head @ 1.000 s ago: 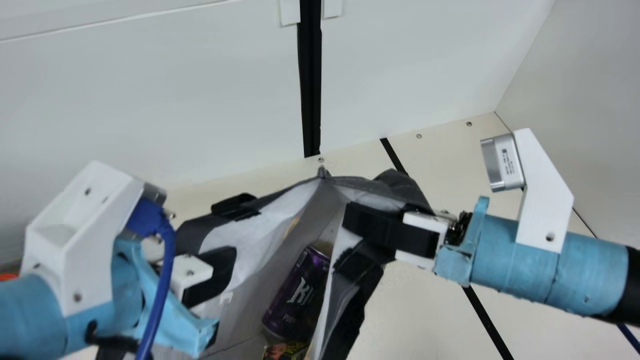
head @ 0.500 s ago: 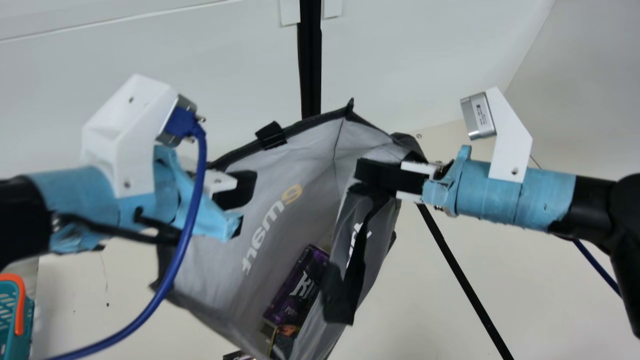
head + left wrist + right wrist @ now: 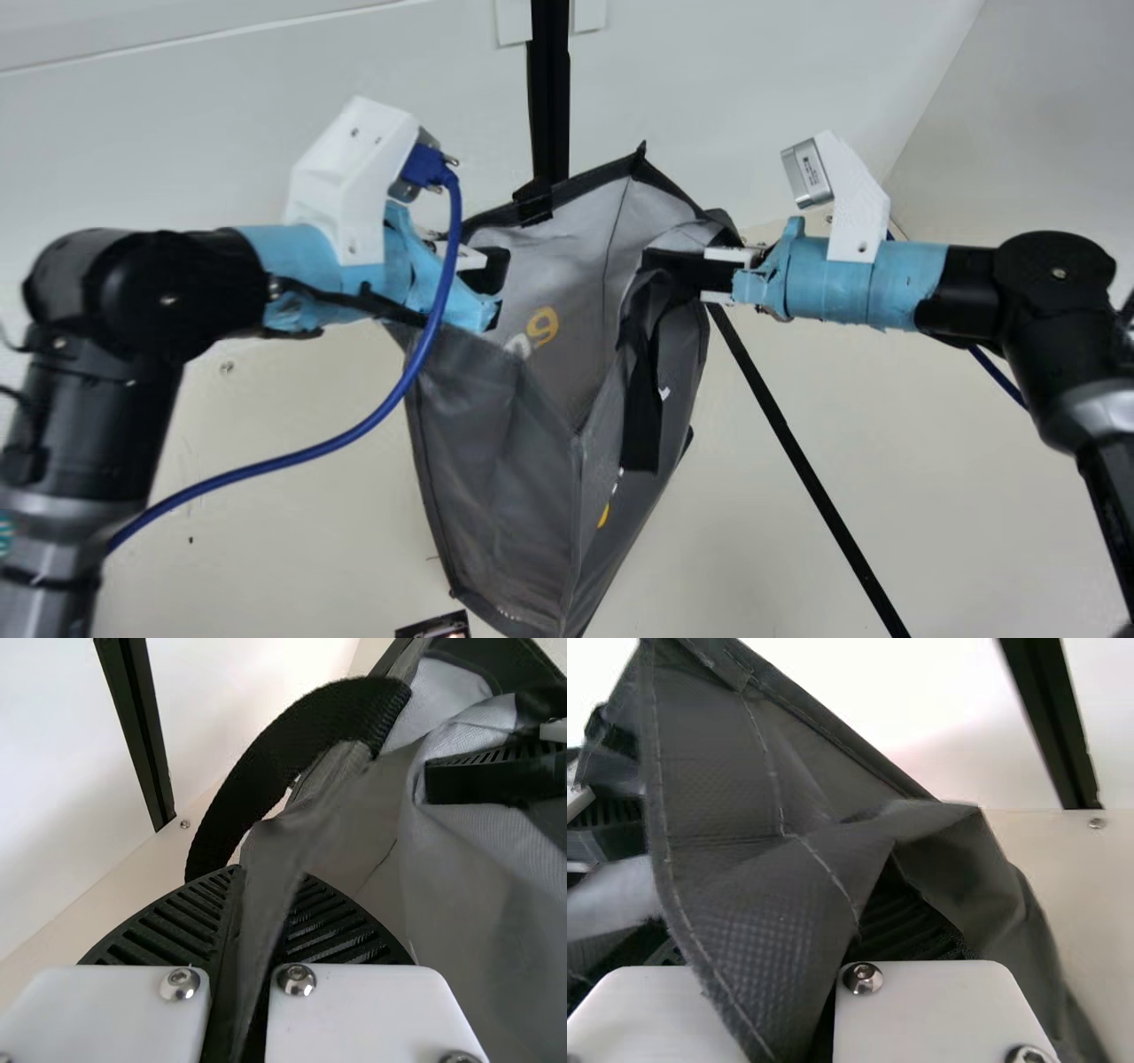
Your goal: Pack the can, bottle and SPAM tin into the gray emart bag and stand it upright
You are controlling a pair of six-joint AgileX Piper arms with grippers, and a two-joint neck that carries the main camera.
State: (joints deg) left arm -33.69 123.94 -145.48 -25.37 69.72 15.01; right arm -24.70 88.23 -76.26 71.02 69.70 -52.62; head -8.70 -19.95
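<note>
Main view: the gray emart bag [image 3: 496, 461] is held mouth-up between the left gripper [image 3: 493, 294] and right gripper [image 3: 651, 270], presumably so its base squares for standing; its dark walls taper, creased, around a paler lining. Left wrist view: fingers closed on thin rim fabric near a looped black handle [image 3: 266, 757]. Right wrist view: fingers closed on a bunched fold.

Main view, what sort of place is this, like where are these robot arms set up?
Probably a robotics lab or test booth: two black arms with wrist cameras, a cream table, and plain pale panels enclosing it.
</note>
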